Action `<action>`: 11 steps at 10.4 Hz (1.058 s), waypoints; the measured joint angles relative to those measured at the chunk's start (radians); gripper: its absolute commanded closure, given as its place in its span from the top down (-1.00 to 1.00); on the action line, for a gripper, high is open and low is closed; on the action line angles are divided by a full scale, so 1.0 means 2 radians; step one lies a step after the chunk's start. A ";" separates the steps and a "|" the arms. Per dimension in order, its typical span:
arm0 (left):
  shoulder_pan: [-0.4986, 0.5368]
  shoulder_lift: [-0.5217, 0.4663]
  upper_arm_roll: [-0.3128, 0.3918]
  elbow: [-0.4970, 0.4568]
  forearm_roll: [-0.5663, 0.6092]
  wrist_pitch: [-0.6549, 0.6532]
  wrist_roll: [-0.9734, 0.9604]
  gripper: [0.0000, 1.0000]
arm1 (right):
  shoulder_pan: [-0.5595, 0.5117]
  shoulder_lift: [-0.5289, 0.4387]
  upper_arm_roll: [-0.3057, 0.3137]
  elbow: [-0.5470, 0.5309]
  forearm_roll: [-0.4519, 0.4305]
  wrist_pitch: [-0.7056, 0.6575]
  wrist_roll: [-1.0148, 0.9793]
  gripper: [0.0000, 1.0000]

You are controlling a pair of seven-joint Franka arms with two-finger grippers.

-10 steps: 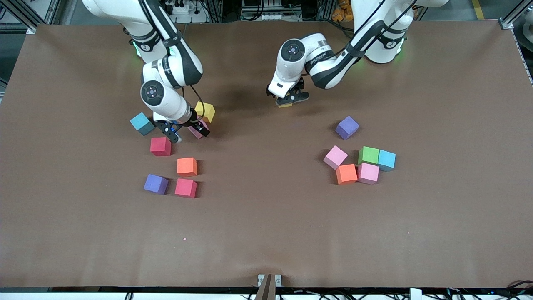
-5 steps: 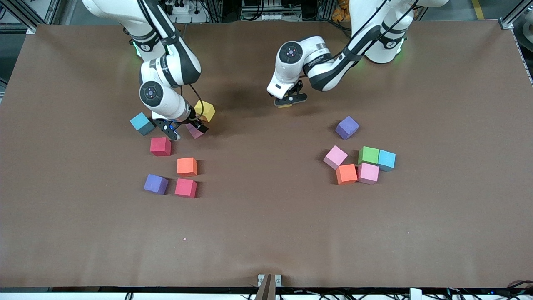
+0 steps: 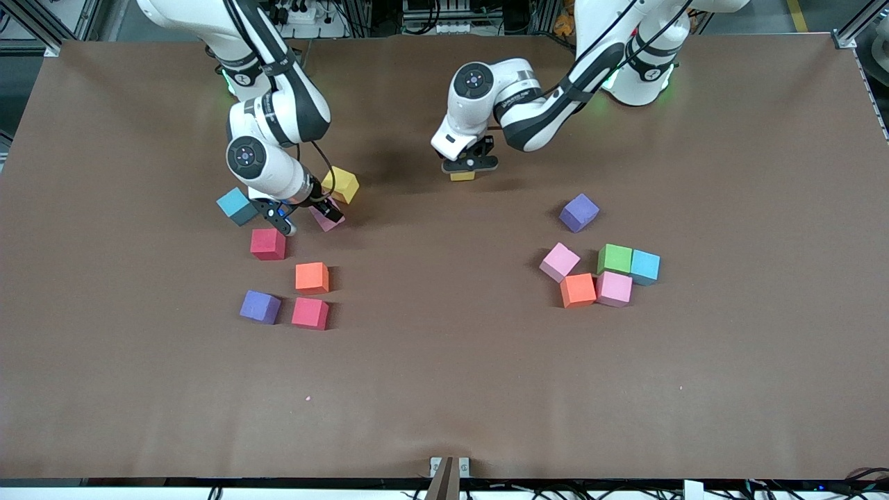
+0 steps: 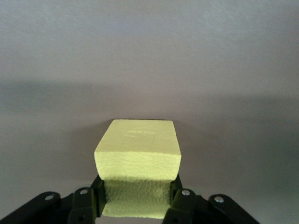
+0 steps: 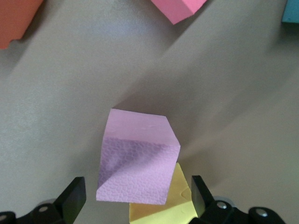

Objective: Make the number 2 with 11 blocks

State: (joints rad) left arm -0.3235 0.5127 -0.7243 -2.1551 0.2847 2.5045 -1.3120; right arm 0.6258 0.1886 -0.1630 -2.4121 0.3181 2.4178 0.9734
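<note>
My left gripper (image 3: 463, 169) is shut on a yellow block (image 3: 462, 176), low over bare table between the two clusters of blocks. In the left wrist view the yellow block (image 4: 138, 154) is pinched between the fingers of the left gripper (image 4: 136, 203). My right gripper (image 3: 306, 217) stands open astride a tilted pink block (image 3: 326, 220), which lies beside a second yellow block (image 3: 341, 184). In the right wrist view the pink block (image 5: 135, 156) sits between the spread fingers of the right gripper (image 5: 135, 198), apart from both. The number 2 is out of view.
Near the right gripper lie a blue cube (image 3: 236, 206), two red (image 3: 268, 244) (image 3: 310, 312), an orange (image 3: 312, 278) and a purple (image 3: 260, 306). Toward the left arm's end lie purple (image 3: 578, 212), pink (image 3: 559, 262), green (image 3: 615, 259), light-blue (image 3: 644, 267), orange (image 3: 578, 290), pink (image 3: 615, 289).
The left gripper has shut on the yellow block and shifted with it toward the right arm's end. The right gripper has drifted slightly the same way, still open round the pink block.
</note>
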 measured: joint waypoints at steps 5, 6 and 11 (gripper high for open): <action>-0.024 0.030 0.000 0.029 0.000 0.000 0.000 0.46 | -0.003 0.033 0.001 -0.007 -0.006 0.052 0.000 0.12; -0.024 0.033 0.000 0.032 0.000 -0.001 0.000 0.99 | -0.003 0.036 0.001 -0.007 -0.006 0.054 0.000 -0.53; -0.018 0.038 0.004 0.095 0.000 -0.104 -0.004 1.00 | -0.008 0.033 0.000 0.017 -0.005 0.040 0.002 -0.66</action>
State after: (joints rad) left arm -0.3603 0.5894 -0.7169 -1.9656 0.2839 2.2957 -1.3193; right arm 0.6103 0.2555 -0.1629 -2.3787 0.3081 2.4972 0.9776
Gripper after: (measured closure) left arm 0.000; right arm 0.410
